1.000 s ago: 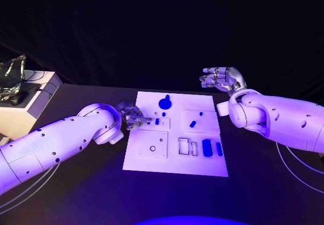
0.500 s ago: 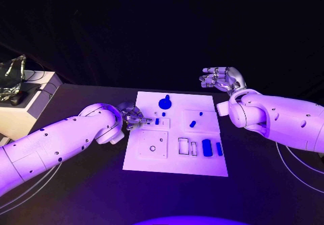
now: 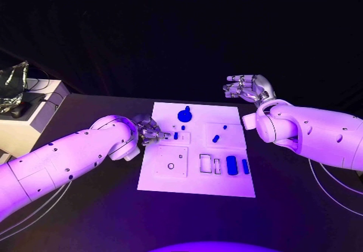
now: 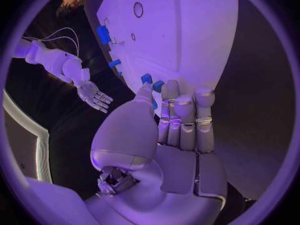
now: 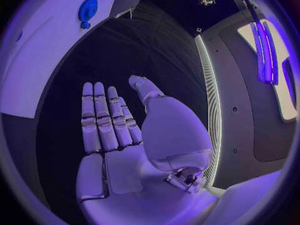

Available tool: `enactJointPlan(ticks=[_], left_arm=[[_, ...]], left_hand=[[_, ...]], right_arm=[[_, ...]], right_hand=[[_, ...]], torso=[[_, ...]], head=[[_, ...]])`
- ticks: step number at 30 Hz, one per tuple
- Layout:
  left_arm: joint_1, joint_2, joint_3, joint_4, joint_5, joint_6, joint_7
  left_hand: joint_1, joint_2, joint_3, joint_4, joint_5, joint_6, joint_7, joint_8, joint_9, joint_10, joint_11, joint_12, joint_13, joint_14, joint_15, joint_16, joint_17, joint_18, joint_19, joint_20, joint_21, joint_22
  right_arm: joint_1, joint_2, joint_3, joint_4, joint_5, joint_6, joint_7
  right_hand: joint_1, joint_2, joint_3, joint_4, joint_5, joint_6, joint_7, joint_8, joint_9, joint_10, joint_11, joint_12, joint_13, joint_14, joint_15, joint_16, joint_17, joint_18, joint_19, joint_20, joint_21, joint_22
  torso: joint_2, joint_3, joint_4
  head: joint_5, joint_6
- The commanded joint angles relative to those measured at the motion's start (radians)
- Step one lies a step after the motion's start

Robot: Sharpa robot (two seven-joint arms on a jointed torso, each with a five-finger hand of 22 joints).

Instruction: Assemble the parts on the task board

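Note:
The white task board (image 3: pixel 170 181) lies mid-table, carrying a round knobbed blue part (image 3: pixel 184 115), small blue pegs (image 3: pixel 216 138) and two longer blue parts (image 3: pixel 231 165) near its right edge. My left hand (image 3: pixel 151 131) is at the board's left edge. In the left wrist view its thumb and bent fingers (image 4: pixel 181 116) close around a small blue part (image 4: pixel 147 79) at their tips, over the board (image 4: pixel 187 30). My right hand (image 3: pixel 246 86) hangs above the table beyond the board's far right corner, holding nothing. Its fingers (image 5: pixel 100 120) are stretched out, with the round blue part (image 5: pixel 87 10) far off.
A white box (image 3: pixel 22 126) with a crumpled silvery object (image 3: pixel 11 86) on it stands at the table's left edge. Cables trail under both arms. The left wrist view also shows my right hand (image 4: pixel 94 96) raised off the table.
My left arm has edged slightly toward the board, with the hand staying at the small blue part. The right hand has not moved.

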Motion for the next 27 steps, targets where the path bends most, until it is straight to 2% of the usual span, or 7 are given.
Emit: enactJointPlan(ticks=[1, 8, 14, 18, 21, 23, 27], left_arm=[[-0.002, 0.007, -0.002, -0.006, -0.006, 0.017, -0.009], [-0.001, 0.013, -0.002, -0.011, -0.005, 0.024, -0.01], [-0.001, 0.014, -0.003, -0.013, -0.005, 0.035, -0.012], [-0.001, 0.016, -0.004, -0.014, -0.006, 0.041, -0.014], [-0.001, 0.016, -0.004, -0.015, -0.007, 0.043, -0.016], [-0.001, 0.017, -0.004, -0.016, -0.008, 0.047, -0.018], [-0.001, 0.019, -0.004, -0.019, -0.01, 0.051, -0.021]], left_hand=[[-0.007, 0.002, -0.001, 0.001, 0.005, -0.002, -0.004, -0.001, -0.001, 0.004, -0.002, 0.002, 0.001, 0.009, 0.001, 0.003, 0.0, -0.005, 0.007, 0.001, 0.005, 0.041], [-0.001, 0.002, 0.001, -0.001, 0.006, -0.002, -0.004, -0.002, 0.002, 0.004, -0.002, 0.001, 0.002, 0.009, 0.001, 0.004, 0.002, -0.006, 0.007, 0.001, 0.006, 0.042], [0.026, 0.01, 0.029, -0.019, 0.007, -0.003, -0.004, -0.006, 0.005, 0.002, -0.003, 0.0, 0.003, 0.008, 0.0, 0.005, 0.004, -0.007, 0.006, 0.0, 0.009, 0.043], [0.054, 0.013, 0.078, -0.037, 0.008, -0.003, -0.006, -0.015, 0.003, 0.0, -0.005, -0.003, 0.003, 0.007, -0.001, 0.005, 0.007, -0.008, 0.005, -0.001, 0.01, 0.044], [0.059, 0.005, 0.119, -0.041, 0.008, 0.0, -0.006, -0.025, -0.002, -0.001, -0.004, -0.005, 0.003, 0.007, -0.002, 0.007, 0.009, -0.009, 0.005, -0.002, 0.012, 0.045], [0.061, -0.012, 0.18, -0.045, 0.008, 0.005, -0.009, -0.033, -0.005, -0.001, -0.004, -0.007, 0.003, 0.007, -0.002, 0.009, 0.012, -0.01, 0.004, -0.003, 0.014, 0.046], [0.071, -0.025, 0.273, -0.057, 0.01, 0.003, -0.009, -0.037, -0.005, -0.002, -0.008, -0.013, 0.001, 0.008, -0.005, 0.01, 0.015, -0.011, 0.005, -0.004, 0.018, 0.048]], right_arm=[[0.0, 0.001, 0.0, 0.001, -0.004, 0.014, 0.009], [0.0, 0.002, 0.0, 0.001, -0.004, 0.014, 0.009], [0.0, 0.002, 0.0, 0.002, -0.004, 0.014, 0.009], [0.0, 0.001, 0.0, 0.002, -0.004, 0.014, 0.009], [0.0, 0.001, 0.0, 0.002, -0.004, 0.014, 0.008], [0.0, 0.001, 0.0, 0.002, -0.004, 0.014, 0.008], [0.0, 0.001, 0.0, 0.003, -0.004, 0.014, 0.008]], right_hand=[[-0.01, -0.001, 0.01, 0.001, 0.003, 0.008, 0.016, -0.002, 0.0, -0.003, -0.004, -0.002, -0.001, -0.004, -0.004, -0.001, -0.001, -0.005, -0.007, 0.001, -0.001, 0.0], [-0.01, -0.001, 0.013, 0.001, 0.003, 0.009, 0.015, -0.002, 0.0, -0.003, -0.004, -0.002, -0.001, -0.004, -0.004, -0.002, -0.001, -0.005, -0.007, 0.0, -0.001, 0.0], [-0.01, -0.001, 0.013, 0.001, 0.003, 0.009, 0.015, -0.002, 0.0, -0.003, -0.004, -0.002, -0.001, -0.004, -0.004, -0.002, -0.001, -0.005, -0.007, 0.0, -0.001, 0.0], [-0.01, -0.001, 0.013, 0.001, 0.003, 0.009, 0.015, -0.002, 0.0, -0.003, -0.004, -0.002, -0.001, -0.004, -0.004, -0.002, -0.001, -0.005, -0.007, 0.0, -0.001, 0.0], [-0.01, -0.001, 0.013, 0.001, 0.003, 0.009, 0.015, -0.002, 0.0, -0.003, -0.004, -0.002, -0.001, -0.004, -0.004, -0.002, -0.001, -0.005, -0.007, 0.0, -0.001, 0.0], [-0.01, -0.001, 0.013, 0.001, 0.003, 0.009, 0.015, -0.002, 0.0, -0.003, -0.004, -0.002, -0.001, -0.004, -0.004, -0.002, -0.001, -0.005, -0.007, 0.0, -0.001, 0.0], [-0.01, -0.001, 0.013, 0.001, 0.003, 0.009, 0.015, -0.002, 0.0, -0.003, -0.004, -0.002, -0.001, -0.004, -0.004, -0.002, -0.001, -0.005, -0.007, 0.0, -0.001, 0.0]], torso=[[0.0, -0.0006, 0.0003], [0.0, -0.0003, 0.0005], [0.0, 0.0005, 0.0003], [0.0, 0.0002, -0.0003], [0.0, 0.0002, -0.0003], [0.0, 0.0002, -0.0005], [0.0, 0.0003, -0.0004]], head=[[0.0, -0.001], [-0.001, -0.003], [-0.001, -0.003], [-0.001, -0.004], [-0.001, -0.004], [-0.001, -0.004], [-0.001, -0.004]])
